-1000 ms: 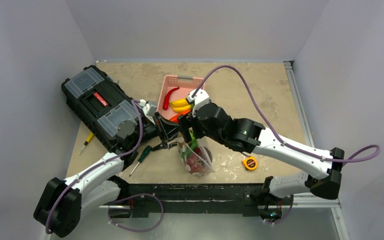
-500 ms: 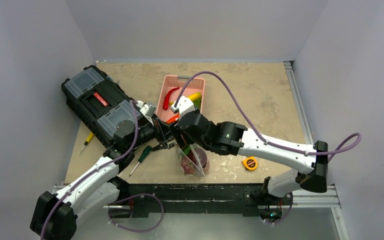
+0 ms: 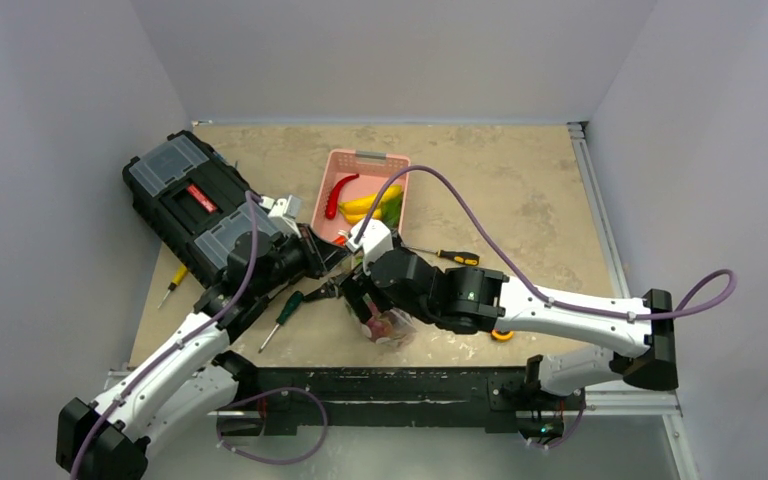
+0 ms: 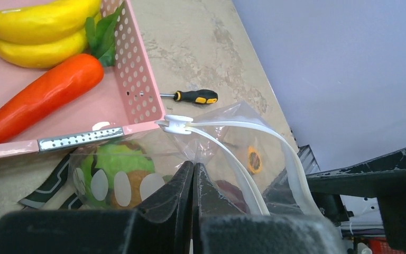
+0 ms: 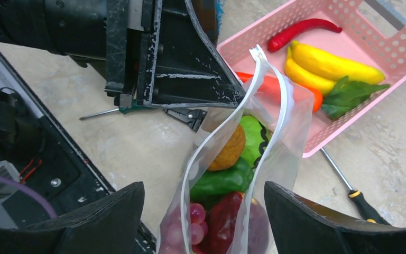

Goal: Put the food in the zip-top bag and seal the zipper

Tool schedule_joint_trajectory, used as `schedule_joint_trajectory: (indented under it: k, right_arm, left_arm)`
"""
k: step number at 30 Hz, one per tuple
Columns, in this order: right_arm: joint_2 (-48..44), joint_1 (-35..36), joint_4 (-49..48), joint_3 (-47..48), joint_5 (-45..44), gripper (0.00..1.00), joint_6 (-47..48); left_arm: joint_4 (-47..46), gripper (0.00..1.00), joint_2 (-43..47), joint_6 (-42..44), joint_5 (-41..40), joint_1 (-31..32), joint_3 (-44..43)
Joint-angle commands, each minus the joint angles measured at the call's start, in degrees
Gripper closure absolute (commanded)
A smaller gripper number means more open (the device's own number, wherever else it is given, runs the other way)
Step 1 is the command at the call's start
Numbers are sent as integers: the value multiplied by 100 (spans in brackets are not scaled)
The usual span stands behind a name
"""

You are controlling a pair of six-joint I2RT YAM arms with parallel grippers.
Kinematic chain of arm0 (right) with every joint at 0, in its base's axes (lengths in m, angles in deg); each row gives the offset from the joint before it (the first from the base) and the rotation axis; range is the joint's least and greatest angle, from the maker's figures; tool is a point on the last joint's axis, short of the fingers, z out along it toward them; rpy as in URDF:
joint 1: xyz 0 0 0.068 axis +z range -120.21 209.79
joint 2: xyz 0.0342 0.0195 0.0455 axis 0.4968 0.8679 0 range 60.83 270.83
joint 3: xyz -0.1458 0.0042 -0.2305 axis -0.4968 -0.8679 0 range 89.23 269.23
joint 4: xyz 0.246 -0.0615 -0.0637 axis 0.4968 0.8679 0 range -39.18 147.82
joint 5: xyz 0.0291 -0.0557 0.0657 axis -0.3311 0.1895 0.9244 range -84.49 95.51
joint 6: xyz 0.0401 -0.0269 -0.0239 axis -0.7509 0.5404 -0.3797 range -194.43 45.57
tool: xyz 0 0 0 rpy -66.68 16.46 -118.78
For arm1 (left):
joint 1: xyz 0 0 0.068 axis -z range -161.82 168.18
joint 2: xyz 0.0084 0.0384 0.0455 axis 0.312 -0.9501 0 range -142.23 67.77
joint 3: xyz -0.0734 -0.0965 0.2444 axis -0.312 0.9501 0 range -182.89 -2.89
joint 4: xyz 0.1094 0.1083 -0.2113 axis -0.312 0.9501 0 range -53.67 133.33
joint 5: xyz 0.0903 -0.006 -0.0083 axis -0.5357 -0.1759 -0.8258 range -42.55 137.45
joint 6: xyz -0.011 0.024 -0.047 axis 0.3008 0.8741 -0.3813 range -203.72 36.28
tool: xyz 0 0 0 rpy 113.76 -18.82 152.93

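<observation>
Near edge: the right arm runs from its base at the right, low and nearly level across the front of the table, wrist bent down over the zip-top bag (image 3: pixel 390 325). The right gripper (image 5: pixel 201 198) is spread wide, one finger on each side of the bag's mouth; I see neither finger pressing on the plastic. It grasps nothing.

The left arm rises from the left base and reaches diagonally forward and to the right, passing the near corner of the black toolbox (image 3: pixel 200 205). The left gripper (image 4: pixel 193 168) is clenched, its tips pinching the bag's clear film just below the slider end of the zipper (image 4: pixel 243 126).

The bag stands on the table (image 3: pixel 520 190) near the front edge, between the two grippers and just in front of the pink basket (image 3: pixel 367 157). The mouth gapes: the two white zipper strips bow apart and meet only at the far end. Inside I note a green pepper (image 5: pixel 222 181), an orange-brown ball (image 5: pixel 230 151) and dark red pieces lower down.

Beside the bag on the left lies a green-handled screwdriver (image 3: pixel 285 312); a yellow tape measure (image 3: pixel 501 335) peeks out from under the right forearm.

Farther back: the basket holds a carrot (image 4: pixel 42 100), bananas (image 5: pixel 328 63) and a red chili (image 5: pixel 301 29). A black-and-yellow screwdriver (image 4: pixel 195 96) lies on the table right of the basket.
</observation>
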Motion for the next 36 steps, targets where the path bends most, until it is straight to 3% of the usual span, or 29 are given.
schedule_joint_trajectory:
  k: [1, 6, 8, 13, 15, 16, 18, 20, 22, 26, 29, 36]
  right_arm:
    - [114, 43, -516, -135, -753, 20, 378]
    - [616, 97, -445, 76, -1520, 26, 531]
    - [744, 109, -361, 160, -1841, 32, 504]
    - [622, 79, -837, -243, -2213, 69, 722]
    - [369, -88, -1351, -649, -1847, 95, 914]
    - [271, -255, -1611, -873, -1441, 100, 984]
    - [26, -693, -2161, -1349, -326, 100, 1172]
    - [-196, -974, -2415, -1616, 398, 100, 1275]
    - [-458, -1035, -2698, -1885, 876, 100, 1547]
    - [-920, -1211, -3091, -2332, 1484, 100, 1756]
    - [-1165, -1650, -3119, -2530, 2220, 100, 1667]
    - [-1422, -2575, -3288, -2743, 3563, 100, 1236]
  left_arm:
    - [272, 100, -28, -267, -318, 137, -479]
    - [981, 100, -129, -319, -553, 277, -846]
    - [1202, 100, -169, -358, -571, 300, -977]
    - [1612, 100, -130, -348, -687, 310, -1164]
    - [1826, 100, -138, -260, -665, 307, -1287]
    - [1898, 98, -149, -190, -650, 303, -1362]
    - [2044, 84, -163, -53, -579, 281, -1491]
    - [2180, 62, -150, 122, -444, 249, -1605]
    - [2332, 44, -81, 371, -315, 210, -1719]
    - [2747, 20, 46, 1076, -43, 85, -2043]
    - [3267, 12, -124, 1669, 391, -63, -2493]
    - [3288, 8, -497, 2657, 1578, -699, -3008]
